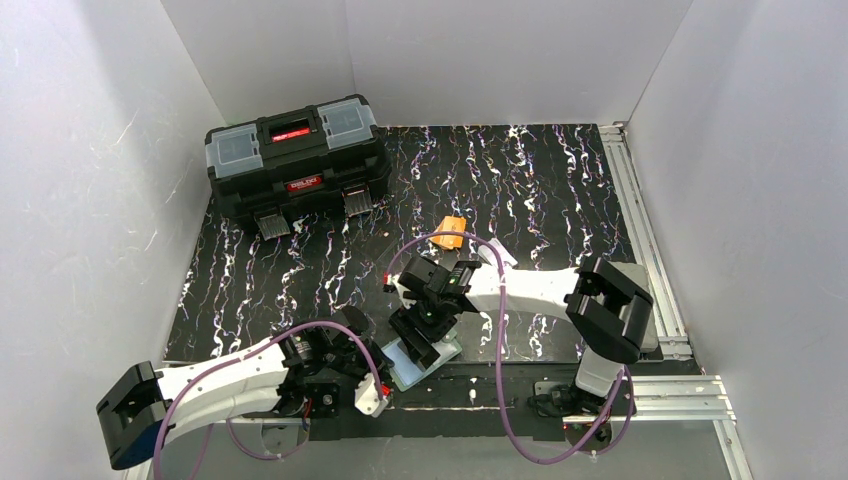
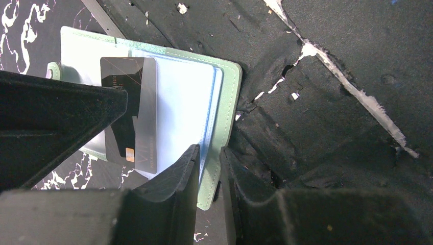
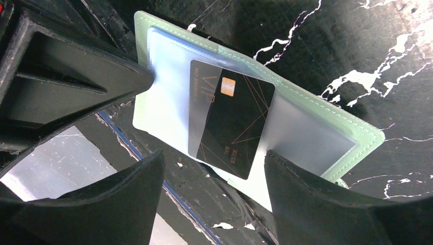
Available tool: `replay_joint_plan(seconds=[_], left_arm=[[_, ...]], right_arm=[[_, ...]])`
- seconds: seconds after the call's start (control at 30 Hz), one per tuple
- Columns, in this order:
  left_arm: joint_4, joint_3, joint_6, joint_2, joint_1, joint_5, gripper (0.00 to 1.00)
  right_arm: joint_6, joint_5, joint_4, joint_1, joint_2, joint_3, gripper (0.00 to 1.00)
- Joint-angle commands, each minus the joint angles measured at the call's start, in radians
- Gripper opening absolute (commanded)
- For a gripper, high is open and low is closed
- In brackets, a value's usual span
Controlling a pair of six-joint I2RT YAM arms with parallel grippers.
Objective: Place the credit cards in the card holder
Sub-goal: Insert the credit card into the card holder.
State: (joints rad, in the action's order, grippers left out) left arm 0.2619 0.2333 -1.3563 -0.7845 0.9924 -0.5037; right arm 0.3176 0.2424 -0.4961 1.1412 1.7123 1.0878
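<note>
While the left gripper (image 2: 208, 155) clamps the card holder (image 2: 231, 97), the right gripper (image 3: 212, 163) straddles the black card (image 3: 240, 117), jaws apart; stiff, likely slippery; pinch its exposed edges.

Mint-green card holder (image 3: 357, 133) (image 2: 231, 92) (image 1: 424, 366) is lying open and flat at the near edge of the table (image 1: 560, 190), pale clear sleeves facing up. Dark card (image 3: 240, 122) (image 2: 122, 74), with a gold chip and thin orange lines, is lying skewed across the sleeves, one strip looking greyed. Orange card (image 1: 452, 232) is lying flat farther back, well apart.
</note>
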Motion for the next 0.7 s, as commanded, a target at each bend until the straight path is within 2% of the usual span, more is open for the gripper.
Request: replay_joint_plan(seconds=[0.0, 0.27, 0.67], left_arm=[[-0.038, 0.007, -0.011, -0.005, -0.007, 0.083, 0.19], [-0.068, 0.008, -0.008, -0.017, -0.007, 0.098, 0.19], [-0.142, -0.006, -0.003, -0.042, -0.007, 0.131, 0.19]], right_arm=[[-0.012, 0.036, 0.004, 0.009, 0.016, 0.014, 0.77], [-0.021, 0.065, -0.005, 0.02, 0.013, 0.02, 0.74], [-0.002, 0.119, 0.07, 0.022, -0.025, -0.025, 0.69]])
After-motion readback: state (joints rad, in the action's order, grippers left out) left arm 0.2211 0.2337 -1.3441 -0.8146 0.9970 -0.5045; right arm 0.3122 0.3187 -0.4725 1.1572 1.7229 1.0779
